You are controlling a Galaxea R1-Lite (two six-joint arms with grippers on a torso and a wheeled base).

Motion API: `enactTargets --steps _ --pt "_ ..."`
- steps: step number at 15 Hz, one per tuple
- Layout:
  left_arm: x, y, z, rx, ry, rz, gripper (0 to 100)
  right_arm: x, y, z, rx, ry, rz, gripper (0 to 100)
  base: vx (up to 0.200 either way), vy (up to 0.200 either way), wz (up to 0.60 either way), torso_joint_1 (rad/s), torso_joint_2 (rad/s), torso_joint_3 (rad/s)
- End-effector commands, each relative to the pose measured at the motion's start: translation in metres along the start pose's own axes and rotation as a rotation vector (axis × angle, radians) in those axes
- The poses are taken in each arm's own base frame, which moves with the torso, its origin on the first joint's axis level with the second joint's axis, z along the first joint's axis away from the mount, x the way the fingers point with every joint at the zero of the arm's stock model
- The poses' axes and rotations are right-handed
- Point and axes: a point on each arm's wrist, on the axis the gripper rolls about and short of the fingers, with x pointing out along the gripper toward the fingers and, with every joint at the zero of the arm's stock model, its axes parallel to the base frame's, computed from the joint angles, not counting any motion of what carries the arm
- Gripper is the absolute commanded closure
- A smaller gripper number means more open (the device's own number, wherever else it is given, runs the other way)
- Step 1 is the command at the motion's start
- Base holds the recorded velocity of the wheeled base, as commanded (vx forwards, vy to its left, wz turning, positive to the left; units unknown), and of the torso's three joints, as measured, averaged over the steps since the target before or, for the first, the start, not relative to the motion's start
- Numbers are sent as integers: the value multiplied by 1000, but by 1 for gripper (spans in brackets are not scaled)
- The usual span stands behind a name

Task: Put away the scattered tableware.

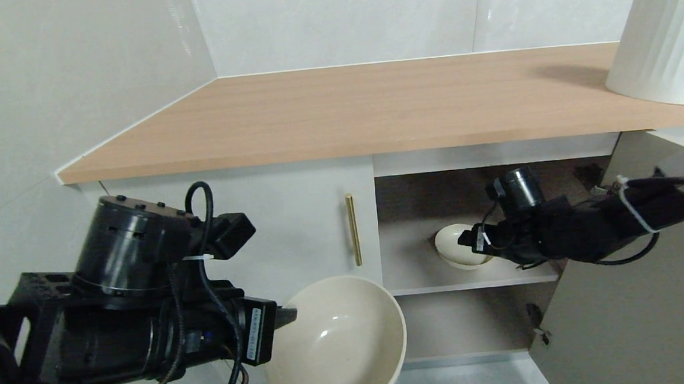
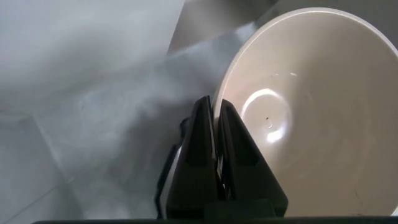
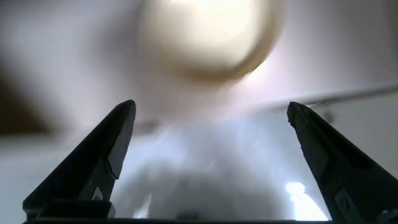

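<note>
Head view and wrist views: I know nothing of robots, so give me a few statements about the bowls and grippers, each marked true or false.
1. The left gripper is shut on the rim of the large cream bowl. True.
2. The small cream bowl lies on the wooden countertop. False: it sits on a shelf inside the open white cupboard.
3. The right gripper is open, facing the small cream bowl. True.
4. The white ribbed vase stands inside the cupboard. False: it stands on the countertop.

shelf (image 1: 414,271) holds a small bowl (image 1: 455,249); countertop (image 1: 342,107) bears perhaps a ribbed vase (image 1: 665,31).
</note>
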Motion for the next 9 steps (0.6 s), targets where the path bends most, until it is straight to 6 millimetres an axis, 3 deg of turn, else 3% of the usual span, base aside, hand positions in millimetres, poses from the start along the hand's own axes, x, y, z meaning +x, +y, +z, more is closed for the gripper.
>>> enactTargets --steps 1,4,6,9 --pt "22 -5 -9 19 78 19 100 -123 15 9 -79 18 236 0 0 0 0 0 0 0" --pt "46 -12 -21 53 152 66 100 -180 18 -6 -207 132 375 0 0 0 0 0 0 0" --pt "57 -16 -23 74 145 96 100 -185 27 -18 -254 185 396 0 0 0 0 0 0 0" --pt "66 -23 -25 96 124 121 100 -169 45 -45 -333 292 395 0 0 0 0 0 0 0"
